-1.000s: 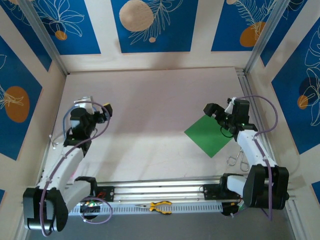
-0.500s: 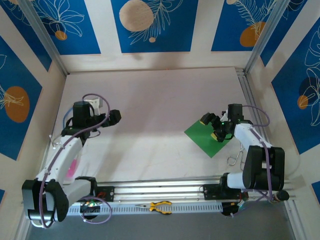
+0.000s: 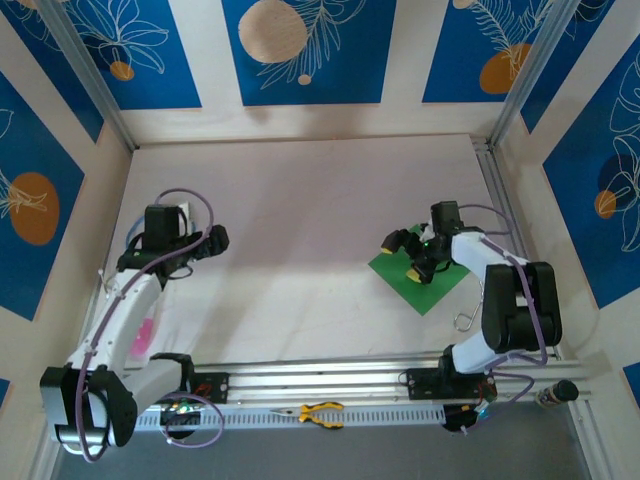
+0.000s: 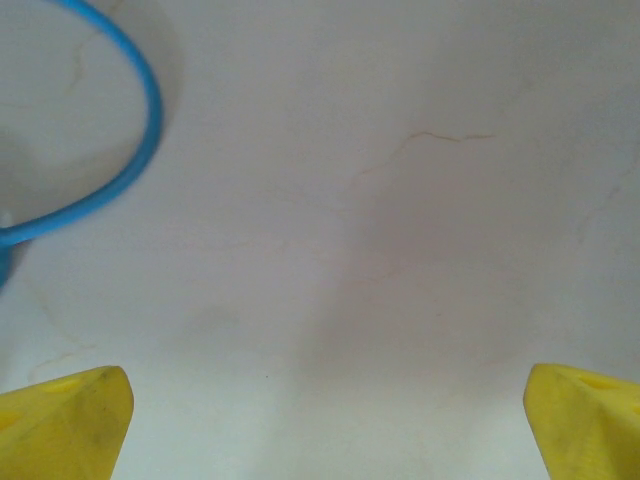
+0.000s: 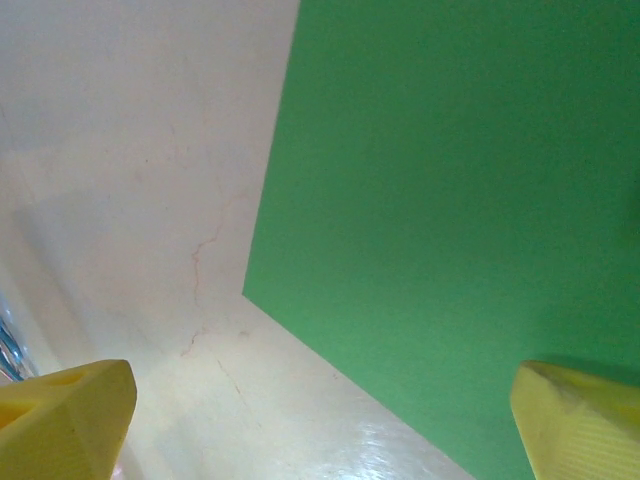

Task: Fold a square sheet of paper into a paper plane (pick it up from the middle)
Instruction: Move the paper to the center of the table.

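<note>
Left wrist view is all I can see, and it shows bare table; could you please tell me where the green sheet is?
Observer: The green sheet lies flat on the right side of the table.
Operator: Thank you. Is the right end effector on it?
Observer: The right end effector is over the sheet's left corner with its jaws open, one side above paper and the other above bare table. I cannot tell whether it touches.
Operator: Is the sheet folded at all?
Observer: No crease shows in the right wrist view, so it looks unfolded.
</note>
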`<state>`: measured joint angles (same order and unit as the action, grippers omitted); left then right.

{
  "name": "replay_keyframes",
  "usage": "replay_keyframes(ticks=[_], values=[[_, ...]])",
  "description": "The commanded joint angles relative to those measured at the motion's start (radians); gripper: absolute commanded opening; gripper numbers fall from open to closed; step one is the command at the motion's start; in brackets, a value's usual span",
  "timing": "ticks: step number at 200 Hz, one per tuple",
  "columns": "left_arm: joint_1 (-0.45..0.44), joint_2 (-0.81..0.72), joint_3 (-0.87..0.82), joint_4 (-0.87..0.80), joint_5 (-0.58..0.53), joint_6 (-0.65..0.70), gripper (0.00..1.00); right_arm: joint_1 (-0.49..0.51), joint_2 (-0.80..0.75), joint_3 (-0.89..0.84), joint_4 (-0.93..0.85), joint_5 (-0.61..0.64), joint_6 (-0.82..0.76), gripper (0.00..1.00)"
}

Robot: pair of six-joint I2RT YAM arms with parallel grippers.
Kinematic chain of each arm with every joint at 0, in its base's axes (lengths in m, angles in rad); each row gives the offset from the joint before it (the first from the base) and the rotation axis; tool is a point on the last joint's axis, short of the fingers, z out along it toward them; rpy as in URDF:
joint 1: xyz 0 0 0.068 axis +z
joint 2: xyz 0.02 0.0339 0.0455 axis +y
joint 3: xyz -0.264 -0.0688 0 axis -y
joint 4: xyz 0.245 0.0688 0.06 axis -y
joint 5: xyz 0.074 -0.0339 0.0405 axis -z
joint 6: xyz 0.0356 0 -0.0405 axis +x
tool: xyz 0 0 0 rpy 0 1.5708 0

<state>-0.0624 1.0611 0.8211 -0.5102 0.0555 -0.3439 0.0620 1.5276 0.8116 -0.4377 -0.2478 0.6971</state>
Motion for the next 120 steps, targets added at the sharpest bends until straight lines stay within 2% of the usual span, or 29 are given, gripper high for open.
replay_keyframes(ticks=[1,54,64,76,120], values=[[0.009,-0.015,0.07,-0.056,-0.036,-0.013,1.0,0.059,0.052,0.055,-0.035,0.005,-0.023,0.96],[0.008,-0.05,0.013,0.074,0.076,0.012,1.0,0.212,0.181,0.165,-0.083,0.038,-0.061,0.95],[0.008,-0.056,0.007,0.082,0.102,0.023,1.0,0.232,0.19,0.178,-0.088,0.049,-0.074,0.91],[0.008,-0.061,0.007,0.079,0.126,0.039,1.0,0.258,0.172,0.178,-0.079,0.091,-0.083,0.91],[0.008,-0.058,0.003,0.062,0.153,0.058,1.0,0.224,0.068,0.182,-0.064,0.147,-0.107,0.92]])
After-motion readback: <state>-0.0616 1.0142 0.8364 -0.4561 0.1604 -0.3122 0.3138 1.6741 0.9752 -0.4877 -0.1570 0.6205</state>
